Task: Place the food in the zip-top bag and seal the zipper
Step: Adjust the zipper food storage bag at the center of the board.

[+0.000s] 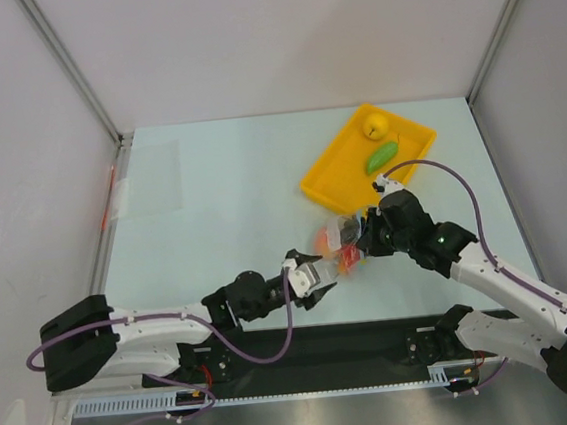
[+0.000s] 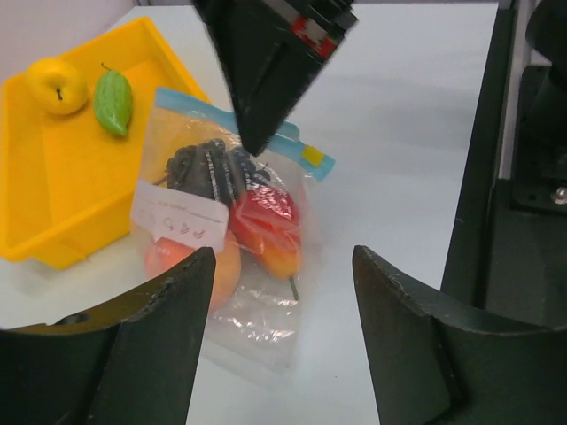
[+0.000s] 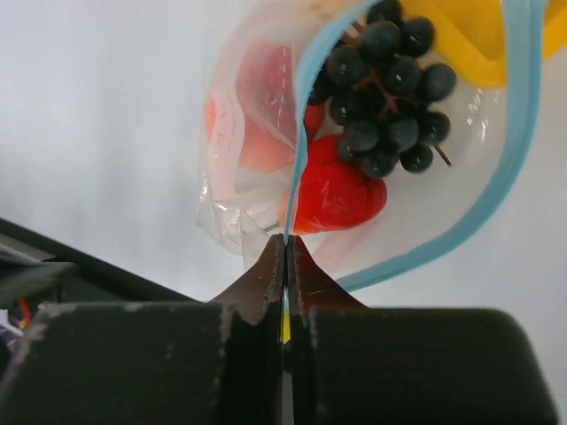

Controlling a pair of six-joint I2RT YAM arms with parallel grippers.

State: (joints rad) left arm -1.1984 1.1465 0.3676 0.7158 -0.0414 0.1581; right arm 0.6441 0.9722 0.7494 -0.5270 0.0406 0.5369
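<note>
The clear zip-top bag (image 1: 339,245) lies on the table beside the tray, with a black grape bunch (image 3: 385,84), a red fruit (image 3: 337,195) and a peach-orange fruit (image 2: 168,257) inside. My right gripper (image 3: 285,257) is shut on one lip of the teal-blue zipper (image 3: 496,190), at the yellow-tabbed end, and the bag mouth gapes open. My left gripper (image 2: 283,345) stands open just short of the bag's bottom corner (image 2: 257,310), holding nothing. A yellow fruit (image 1: 376,123) and a green fruit (image 1: 381,156) lie in the tray.
The yellow tray (image 1: 335,172) sits at the back right, its near corner touching the bag. A flat clear sheet (image 1: 155,180) lies at the far left of the table. Metal frame posts stand at the table's back corners.
</note>
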